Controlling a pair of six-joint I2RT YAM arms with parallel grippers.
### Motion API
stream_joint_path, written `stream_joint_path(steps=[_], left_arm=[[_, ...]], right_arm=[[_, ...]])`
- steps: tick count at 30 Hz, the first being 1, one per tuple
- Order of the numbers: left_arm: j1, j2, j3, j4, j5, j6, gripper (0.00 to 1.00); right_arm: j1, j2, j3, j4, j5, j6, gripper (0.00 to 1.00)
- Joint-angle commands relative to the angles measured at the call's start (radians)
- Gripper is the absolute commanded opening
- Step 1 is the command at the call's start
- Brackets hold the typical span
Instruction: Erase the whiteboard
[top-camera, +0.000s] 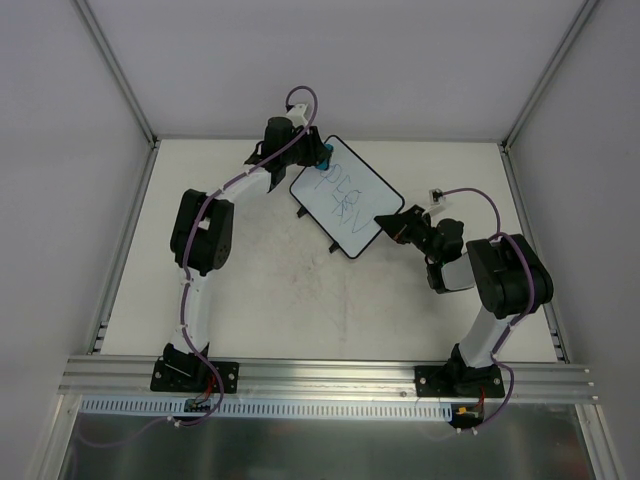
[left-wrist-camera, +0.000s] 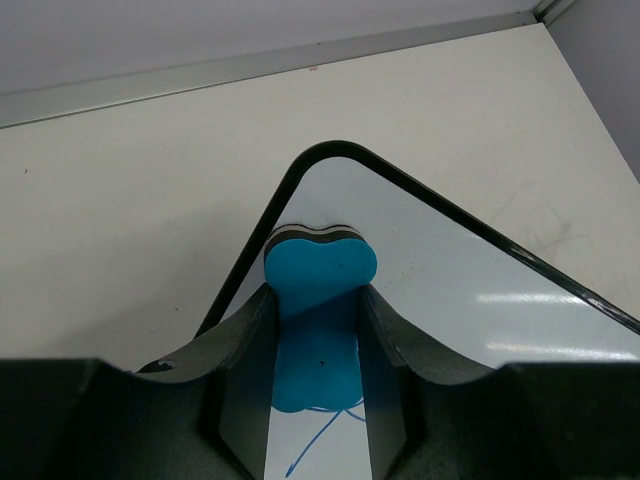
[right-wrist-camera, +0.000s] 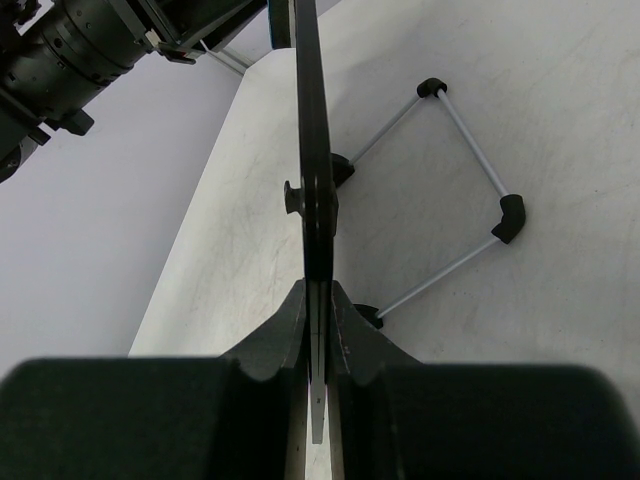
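The whiteboard (top-camera: 348, 198) lies slanted at mid-table, its face carrying blue-grey scribbles (top-camera: 343, 197). My left gripper (top-camera: 318, 160) is at the board's far corner, shut on a blue bone-shaped eraser (left-wrist-camera: 318, 290) that presses on the white surface (left-wrist-camera: 470, 280) just inside the black rim. A blue pen line (left-wrist-camera: 322, 435) shows below the eraser. My right gripper (top-camera: 388, 222) is shut on the board's near right edge. In the right wrist view the board (right-wrist-camera: 312, 150) runs edge-on out of the jaws (right-wrist-camera: 318, 292).
A wire stand (right-wrist-camera: 465, 190) with black corner pieces juts from the board's back down to the table. The left arm's body (right-wrist-camera: 90, 50) hangs beyond the board. Aluminium rails (top-camera: 130, 260) frame the table's sides and the near edge.
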Motion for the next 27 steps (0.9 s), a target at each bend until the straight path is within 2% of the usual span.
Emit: stream_joint_path(steps=[1, 27], left_arm=[[-0.015, 0.014, 0.034, 0.017, 0.004, 0.028, 0.00], [-0.181, -0.121, -0.119, -0.013, 0.102, 0.119, 0.00]], right_arm=[[0.015, 0.017, 0.024, 0.167, 0.008, -0.052, 0.00], [0.019, 0.021, 0.035, 0.167, -0.003, -0.044, 0.00]])
